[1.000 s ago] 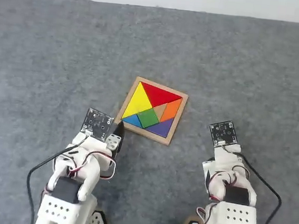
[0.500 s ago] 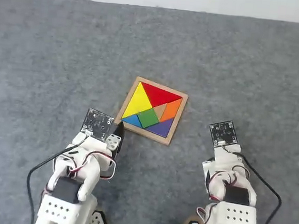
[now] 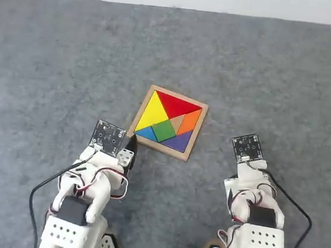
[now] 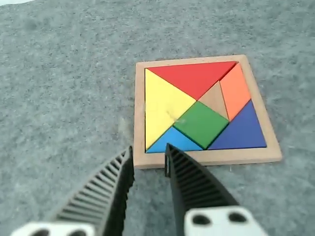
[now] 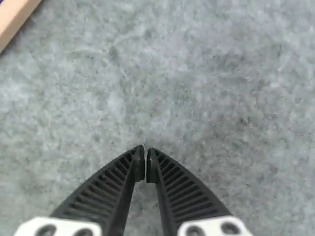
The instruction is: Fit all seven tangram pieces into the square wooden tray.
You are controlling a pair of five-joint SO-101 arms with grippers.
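A: Entry, near side first. Left gripper (image 4: 148, 150)?

B: Jaws parted by a narrow gap, nothing between them. Ribbed black fingers (image 4: 189, 179) point at the tray. From the wrist view the tips sit at the near rim, by the corner closest to this arm. Contact with the wood: cannot tell.

A: The overhead view agrees?

B: Yes. The left gripper (image 3: 132, 139) is just beside that same tray corner.

A: Right gripper (image 5: 145, 150)?

B: Closed, tips meeting, empty. It hangs over bare grey mat (image 5: 211, 73), with a tray corner (image 5: 12, 17) off to one side and well apart from the tips.

A: Now the tray (image 4: 140, 108).

B: Square wooden frame, flat on the mat, between the two arms and a little ahead of them, turned slightly off square to the table edge. It sits nearer the left arm.

A: Contents?

B: Seven pieces, all seated flush:
- light blue triangle (image 4: 172, 141), nearest the left tips
- green square (image 4: 201, 123) in the middle
- indigo triangle (image 4: 238, 132)
- yellow triangle (image 4: 165, 110)
- tan triangle (image 4: 214, 98)
- orange parallelogram (image 4: 235, 91)
- red triangle (image 4: 194, 76) along the far side

A: Beyond the tray?

B: Grey mat (image 3: 54, 60) running to the far table edge.
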